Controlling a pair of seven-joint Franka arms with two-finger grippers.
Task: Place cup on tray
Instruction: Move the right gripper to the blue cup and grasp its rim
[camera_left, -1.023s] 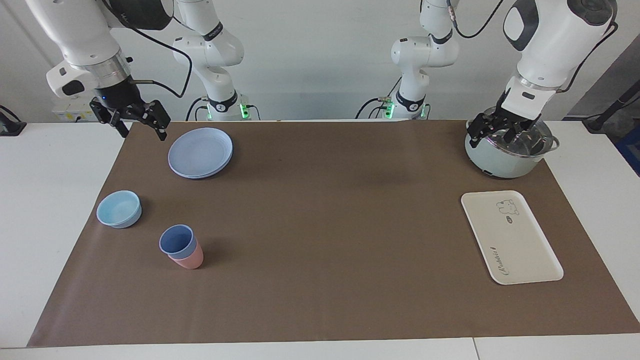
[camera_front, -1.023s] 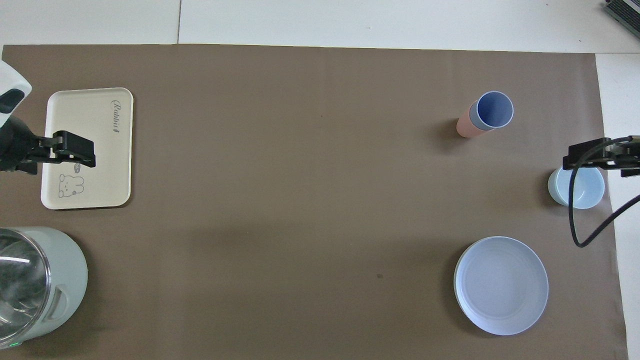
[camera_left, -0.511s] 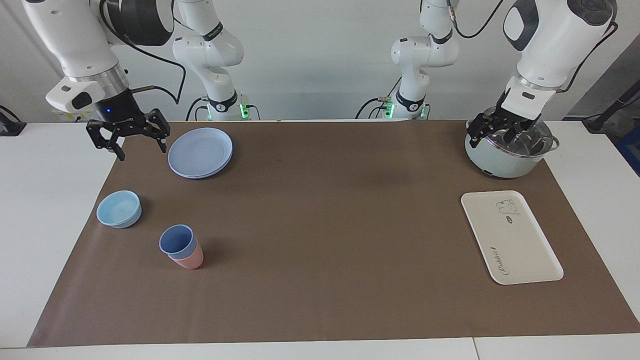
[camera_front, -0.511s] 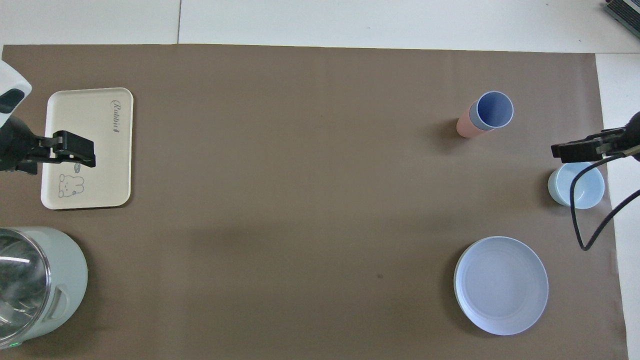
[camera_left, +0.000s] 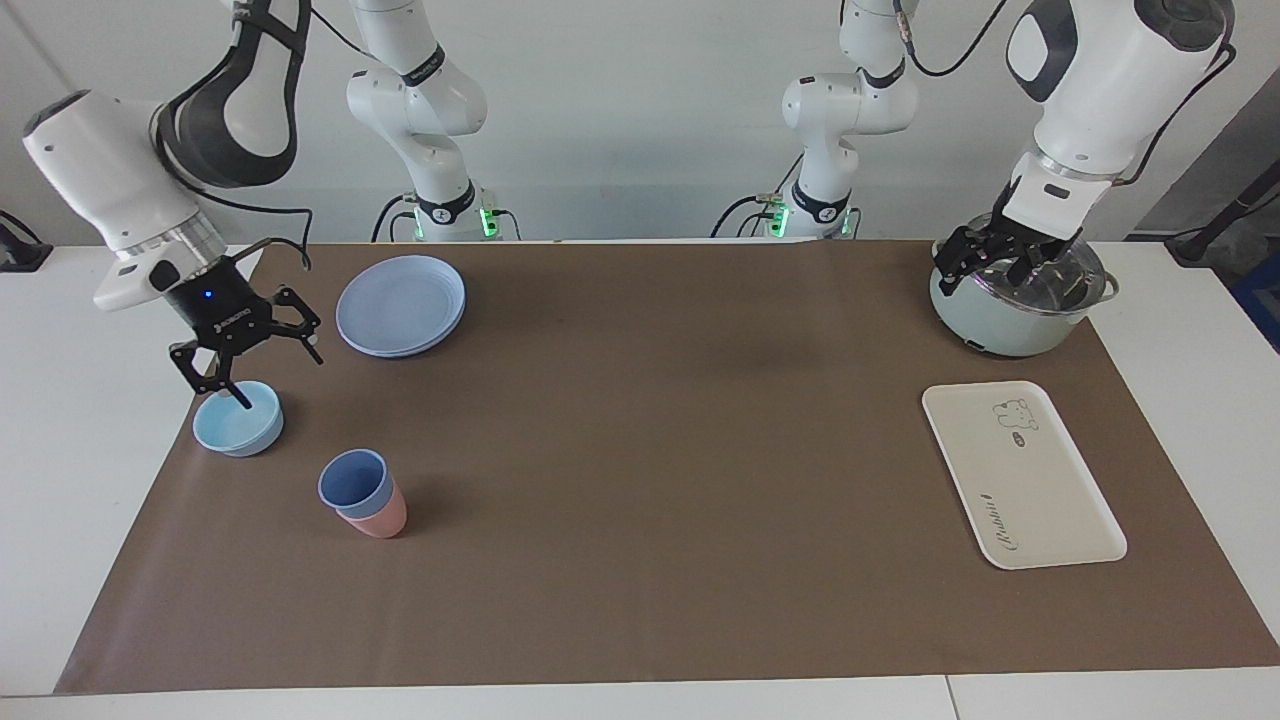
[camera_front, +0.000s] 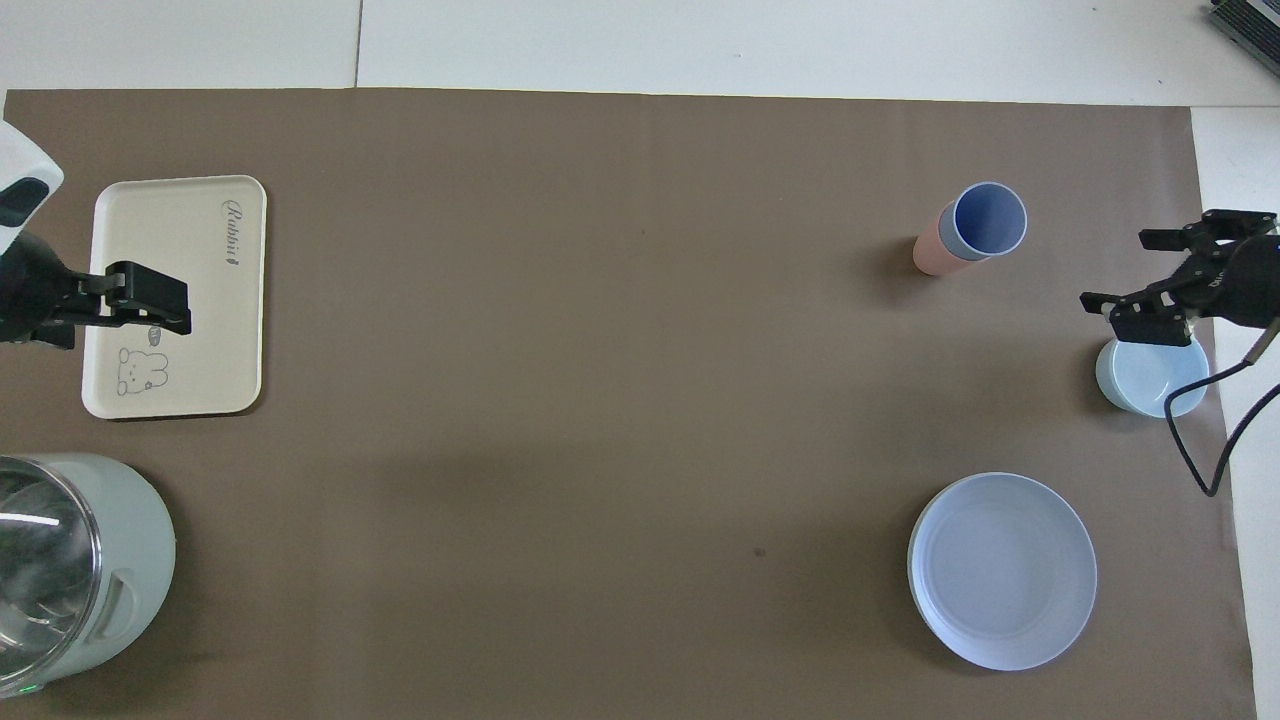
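Observation:
The periwinkle-blue cup (camera_left: 352, 480) stands nested inside a pink cup (camera_left: 382, 520) toward the right arm's end of the table; both show in the overhead view, the blue cup (camera_front: 988, 220) and the pink cup (camera_front: 932, 250). The cream tray (camera_left: 1020, 475) lies flat toward the left arm's end, and also shows in the overhead view (camera_front: 215, 330). My right gripper (camera_left: 262, 378) is open and empty, high above the table near a light-blue bowl (camera_left: 235, 425), apart from the cups. My left gripper (camera_left: 1000, 265) waits, open and empty, high above the table near the tray.
A round blue plate (camera_left: 400, 305) lies nearer to the robots than the bowl and cups. The pale green pot with a glass lid (camera_front: 70, 570) stands nearer to the robots than the tray. A brown mat (camera_left: 650, 450) covers the table.
My right gripper has dropped and swung near the light-blue bowl. The left arm, cups and tray have not moved.

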